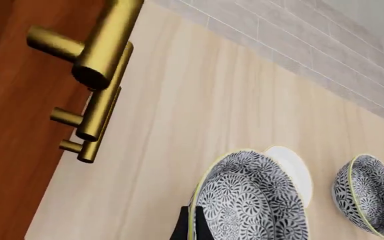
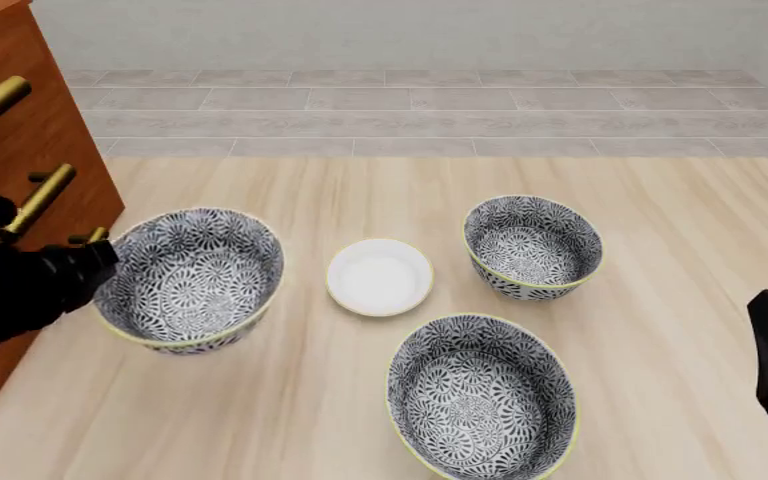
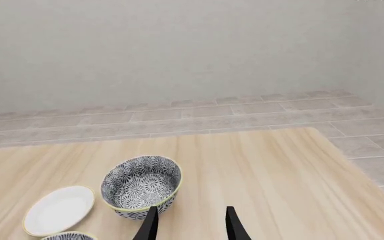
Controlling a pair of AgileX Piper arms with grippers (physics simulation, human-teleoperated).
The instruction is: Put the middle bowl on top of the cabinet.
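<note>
No readable text anywhere in these shots

Checked it all: the three floral bowls [image 2: 195, 277] only carry pattern, the white saucer [image 2: 379, 276] is blank, and the cabinet [image 2: 24, 130] on the left has plain brass handles, no labels, brands or numbers.
</note>
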